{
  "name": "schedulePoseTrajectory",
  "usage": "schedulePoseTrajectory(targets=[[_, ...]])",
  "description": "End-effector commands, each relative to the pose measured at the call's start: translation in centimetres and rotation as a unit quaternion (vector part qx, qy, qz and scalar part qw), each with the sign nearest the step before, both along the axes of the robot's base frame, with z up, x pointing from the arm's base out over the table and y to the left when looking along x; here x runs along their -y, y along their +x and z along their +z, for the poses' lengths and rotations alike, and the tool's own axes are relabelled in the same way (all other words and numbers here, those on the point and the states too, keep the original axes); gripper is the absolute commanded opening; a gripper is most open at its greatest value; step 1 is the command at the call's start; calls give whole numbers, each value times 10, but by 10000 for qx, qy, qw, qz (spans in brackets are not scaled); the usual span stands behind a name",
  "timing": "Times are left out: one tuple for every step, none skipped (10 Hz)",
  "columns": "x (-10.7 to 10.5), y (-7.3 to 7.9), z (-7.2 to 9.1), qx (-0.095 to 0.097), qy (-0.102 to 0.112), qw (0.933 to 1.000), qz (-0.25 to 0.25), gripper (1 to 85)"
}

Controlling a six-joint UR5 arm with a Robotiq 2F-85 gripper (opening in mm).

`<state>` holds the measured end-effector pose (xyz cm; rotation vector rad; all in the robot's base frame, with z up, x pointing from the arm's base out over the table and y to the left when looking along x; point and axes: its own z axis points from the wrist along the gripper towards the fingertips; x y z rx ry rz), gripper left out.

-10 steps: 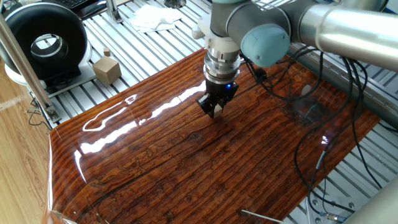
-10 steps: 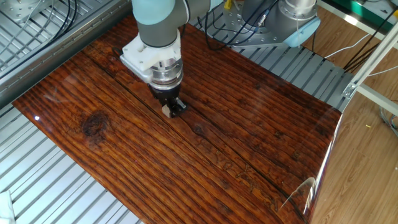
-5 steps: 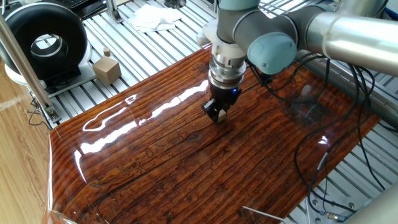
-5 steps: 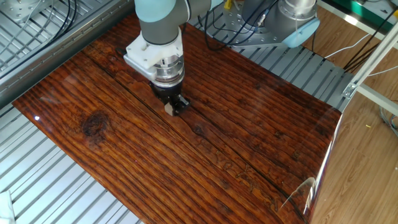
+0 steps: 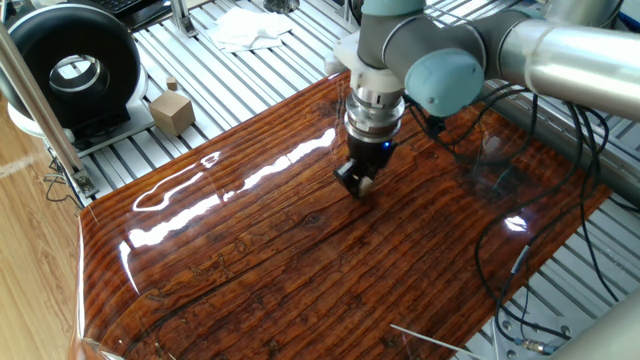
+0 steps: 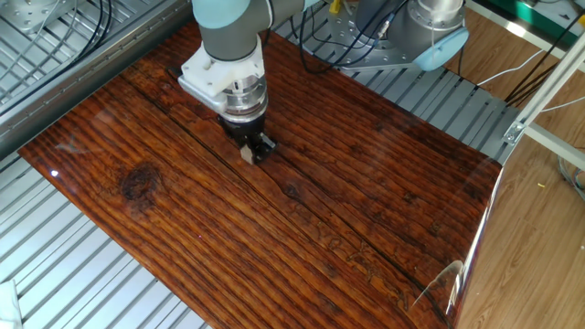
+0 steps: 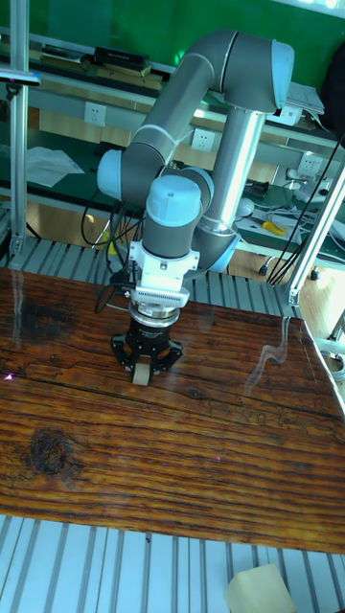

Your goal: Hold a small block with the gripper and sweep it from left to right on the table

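My black two-fingered gripper [image 5: 361,186] [image 6: 252,153] [image 7: 141,371] points straight down over the glossy reddish-brown table [image 5: 260,270] [image 6: 366,183] [image 7: 192,460]. Its fingers are shut on the small block [image 5: 364,187] [image 6: 246,156] [image 7: 140,374], a tiny pale tan cube. The block rests at the board's surface, near the middle of the table toward its far edge in one fixed view. The silver-grey arm with light blue joint caps rises above it.
A larger tan cube with a smaller block behind it and a black round device [image 5: 72,70] sit on the slatted aluminium frame at the left. White cloth [image 5: 245,27] lies at the back. Black cables [image 5: 530,220] trail over the table's right side. A pale block [image 7: 264,589] lies below the board.
The gripper has slid with the small block across the board, rightward in one fixed view and slightly up-left in the other fixed view. Its grip has not changed.
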<state>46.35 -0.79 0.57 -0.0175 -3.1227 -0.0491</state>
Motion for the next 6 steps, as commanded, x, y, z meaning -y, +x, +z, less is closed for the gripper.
schedulePoseTrajectory(targets=[[5,-2,10,-72,16,10000,-15,10],[5,-2,9,-80,23,10000,-37,10],[8,-2,7,-79,8,10000,-14,10],[8,-3,7,-95,31,9999,-21,10],[6,-4,6,-126,60,9999,-51,10],[3,-5,2,-136,113,9998,-88,10]])
